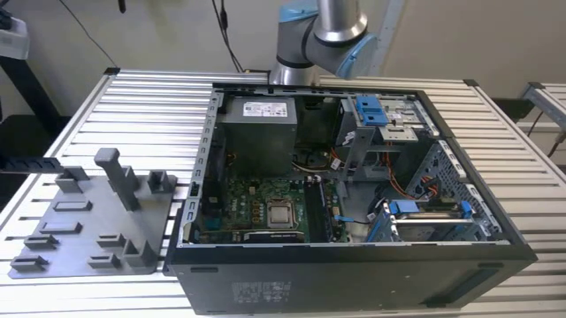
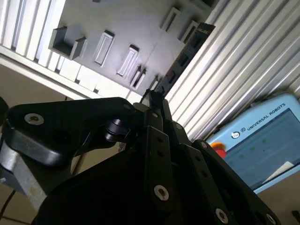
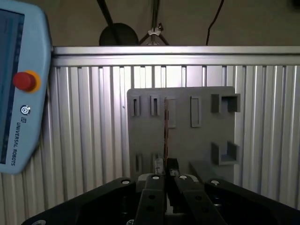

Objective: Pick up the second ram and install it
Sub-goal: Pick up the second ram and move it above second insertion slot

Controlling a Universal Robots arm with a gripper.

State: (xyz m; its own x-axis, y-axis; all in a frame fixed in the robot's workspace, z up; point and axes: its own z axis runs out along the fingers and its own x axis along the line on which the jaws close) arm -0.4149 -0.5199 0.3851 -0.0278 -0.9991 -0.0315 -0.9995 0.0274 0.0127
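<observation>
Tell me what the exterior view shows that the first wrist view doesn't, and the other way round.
Exterior view: the open computer case with its motherboard, and the arm beyond it. First wrist view: the end effector shut on the second ram, seen edge-on, and a teach pendant with a red button. Shared: the grey holder tray and the slatted table. A dark bar at the exterior view's left edge may be that ram; I cannot tell.

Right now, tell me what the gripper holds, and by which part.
The gripper holds the second ram by one end. The rest of the stick juts out past the fingertips, over the grey holder tray.
</observation>
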